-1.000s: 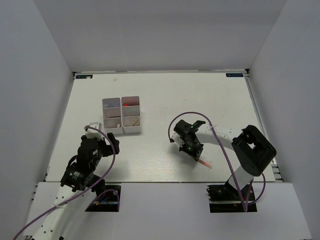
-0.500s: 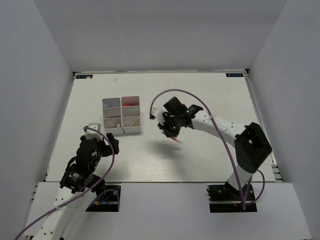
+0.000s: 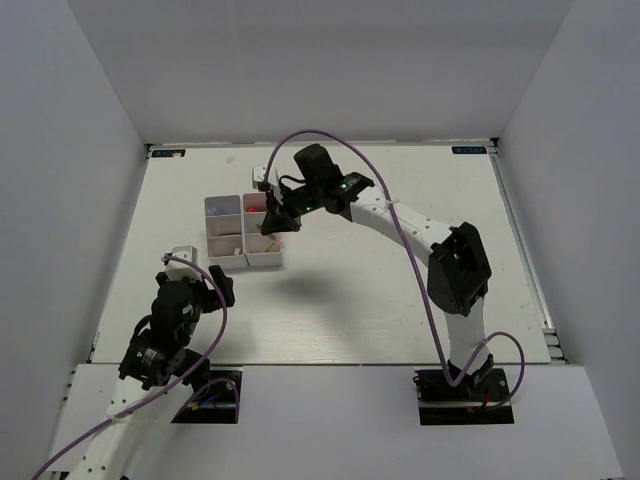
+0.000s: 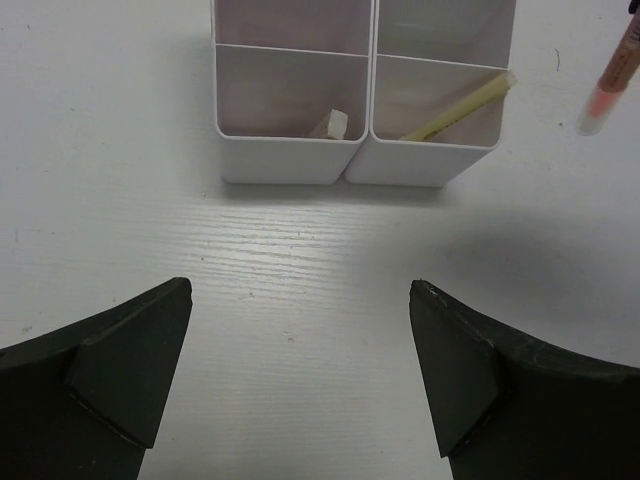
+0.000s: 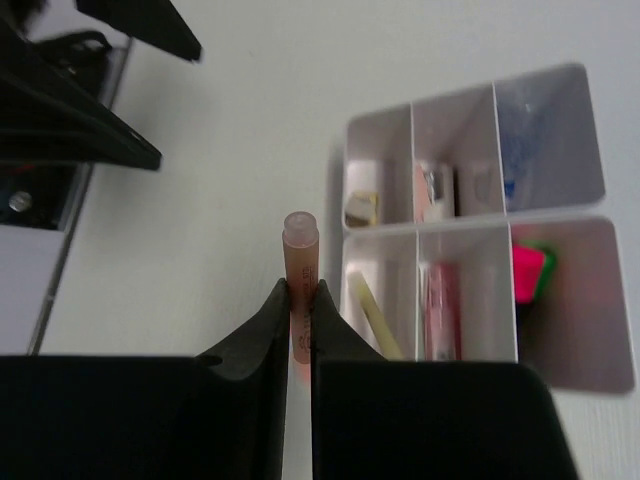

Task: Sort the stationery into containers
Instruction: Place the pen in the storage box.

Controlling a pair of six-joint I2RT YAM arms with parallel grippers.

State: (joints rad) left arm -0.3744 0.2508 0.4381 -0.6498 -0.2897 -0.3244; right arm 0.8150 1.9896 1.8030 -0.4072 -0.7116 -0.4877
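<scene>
A pinkish pencil, lettering blurred, lower end hidden, is pinched by the right gripper; left gripper spread wide.

No legible writing in any view.
A left corner label and a right corner label sit at the far edge of the counter (both small greenish-blue strips), their print too small to read. The barrel of the pinkish pencil in the right end effector shows no readable print.
</scene>
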